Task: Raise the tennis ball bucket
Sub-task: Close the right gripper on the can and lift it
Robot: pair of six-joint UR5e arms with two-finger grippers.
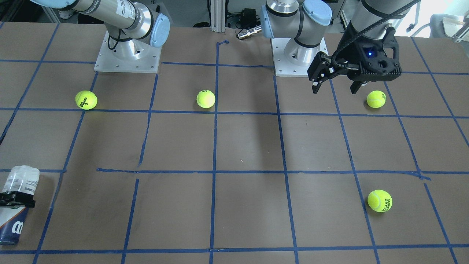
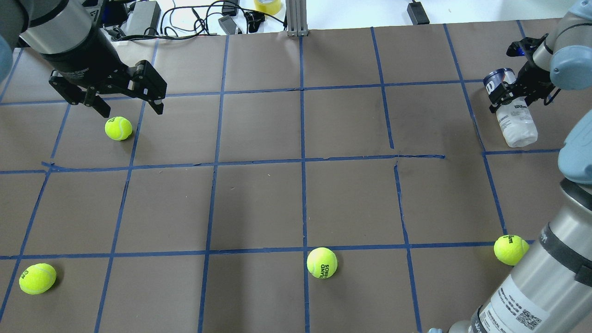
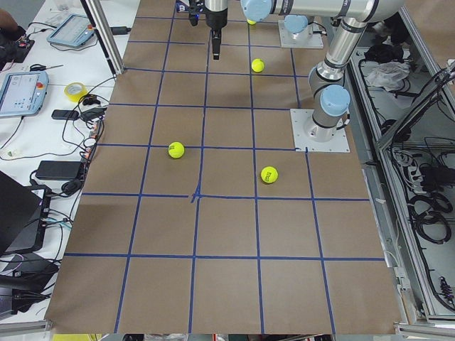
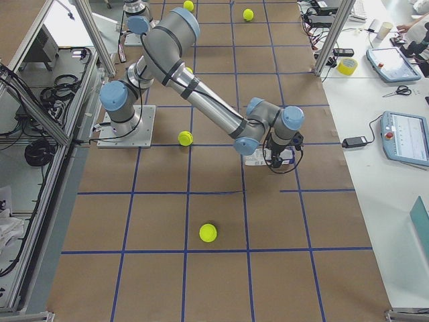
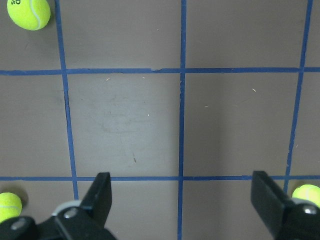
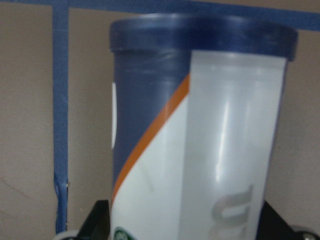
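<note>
The tennis ball bucket lies on its side at the far right of the table. The right gripper straddles its middle for a balanced lift, and its fingers are wide open around it. The left gripper hangs released, far left, above a tennis ball. Three more balls lie well apart, obstructing nothing

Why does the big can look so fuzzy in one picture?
In the right wrist view the can fills the frame very close to the camera, so its label blurs; in the front-facing view it is sharper, right at the left edge; in the overhead view it is small yet clear.
</note>
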